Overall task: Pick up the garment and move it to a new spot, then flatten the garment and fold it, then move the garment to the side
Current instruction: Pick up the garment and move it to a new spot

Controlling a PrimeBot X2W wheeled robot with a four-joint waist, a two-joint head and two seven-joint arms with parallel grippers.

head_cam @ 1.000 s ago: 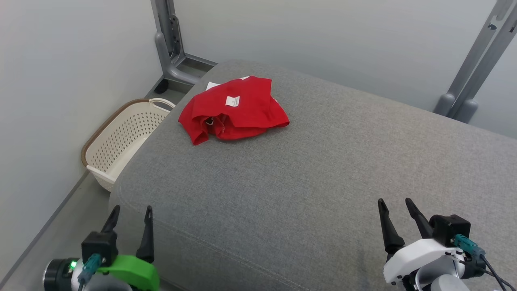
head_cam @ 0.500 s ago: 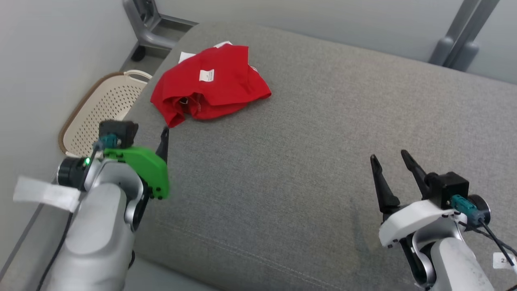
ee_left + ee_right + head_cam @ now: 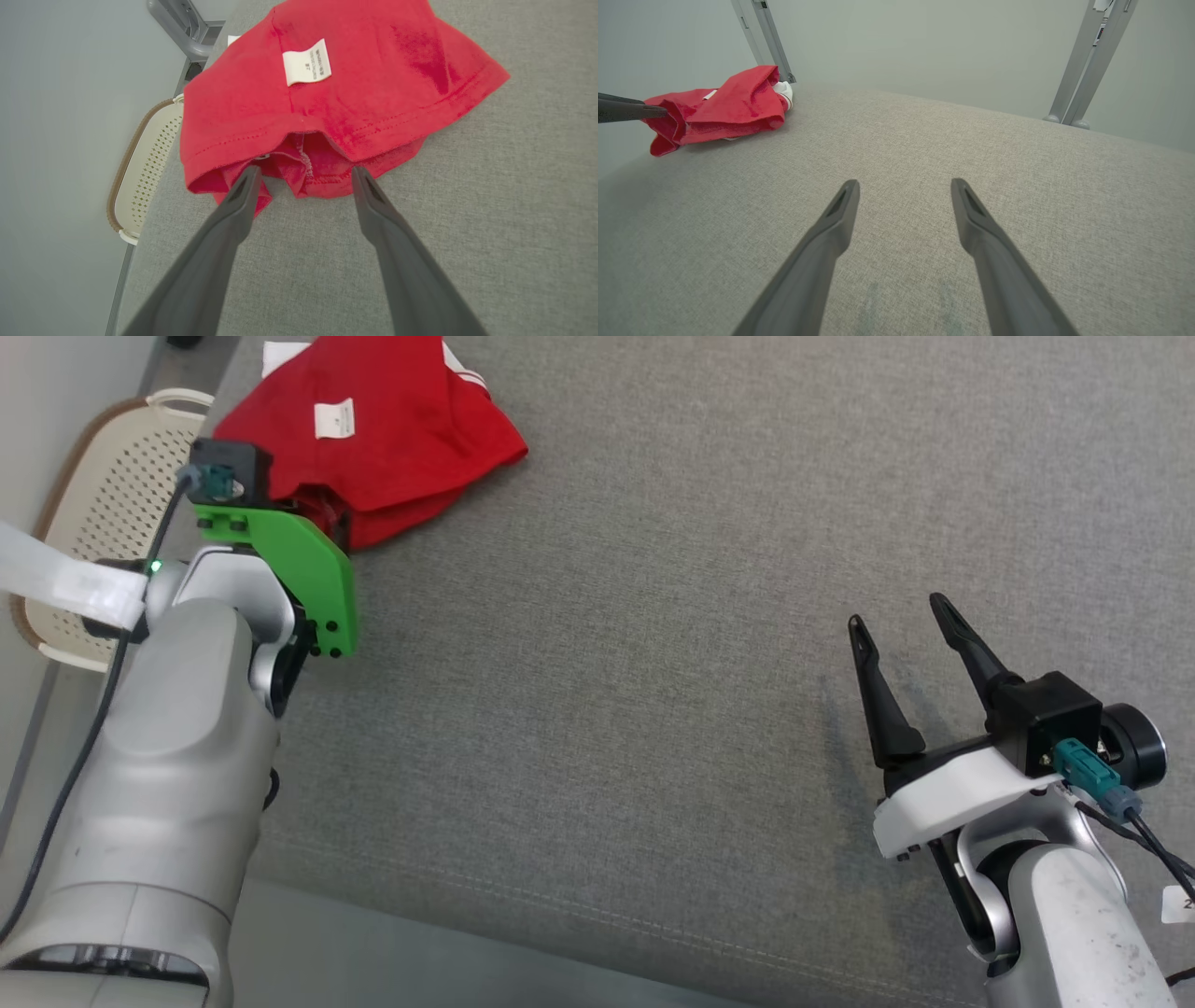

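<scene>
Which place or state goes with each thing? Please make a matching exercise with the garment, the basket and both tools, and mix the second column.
Column 1
1. red garment
2. basket
3. left tool
4. right tool

Column 2
A. open, above bare cushion
B. off the cushion, by the wall
C. crumpled on the cushion
D. open, tips at the garment's near edge

Pairs: 1-C, 2-B, 3-D, 4-A

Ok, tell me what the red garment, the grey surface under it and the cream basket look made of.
Red garment: soft matte knit, likely cotton; stitched hems, sewn label.
Grey upholstered surface: woven fabric; visible weave, seam.
Cream perforated basket: probably moulded plastic, brown rim.
</scene>
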